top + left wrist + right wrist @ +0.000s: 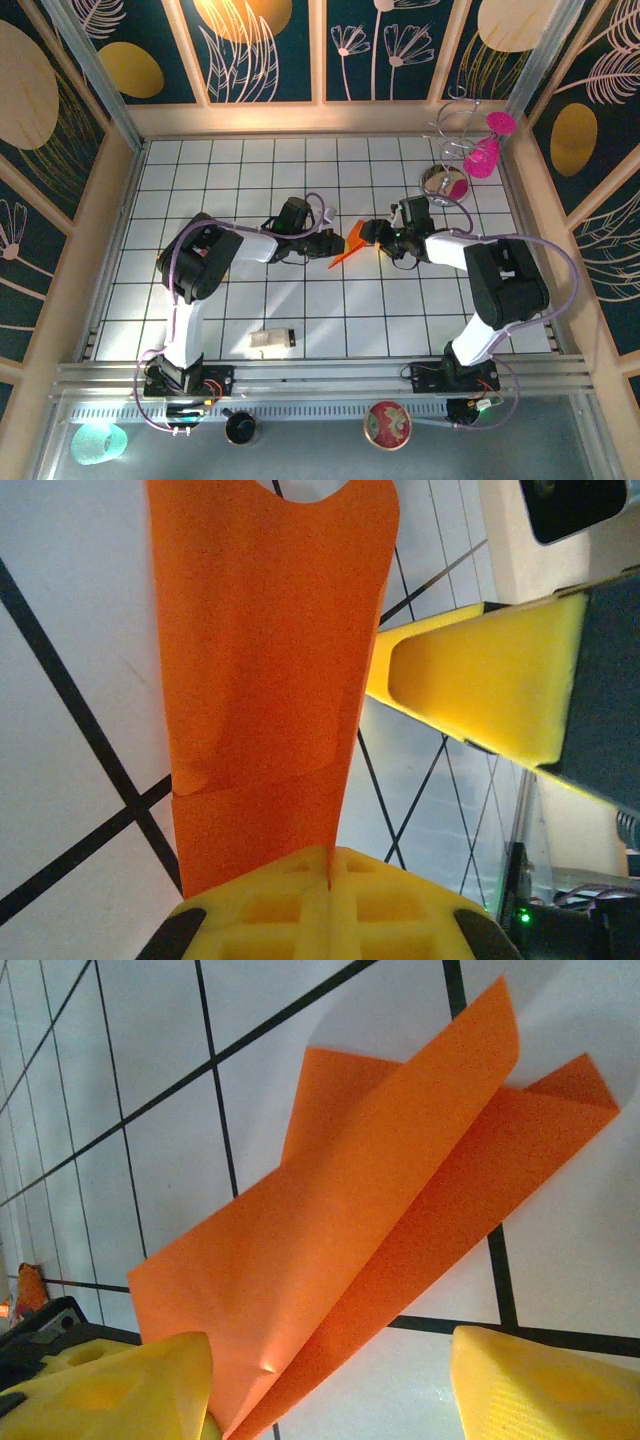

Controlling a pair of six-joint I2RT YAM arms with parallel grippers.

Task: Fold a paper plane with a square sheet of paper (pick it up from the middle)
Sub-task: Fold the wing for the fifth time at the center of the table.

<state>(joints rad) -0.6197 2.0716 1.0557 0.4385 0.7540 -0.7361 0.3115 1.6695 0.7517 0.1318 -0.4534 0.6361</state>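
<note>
White tiled table [250,180]: part-folded orange paper [351,241], long axis diagonal, pinched by left gripper [333,245]; right gripper [373,232] just beside, jaws wide, astride free end

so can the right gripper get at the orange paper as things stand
Probably yes. The right gripper is open, its jaws standing either side of the near end of the folded orange paper, not yet closed on it. The left gripper is shut on the paper's other end.

White tiled table [400,310] w/ beige block [271,340] nr front, wire stand [446,184] far-right
</note>
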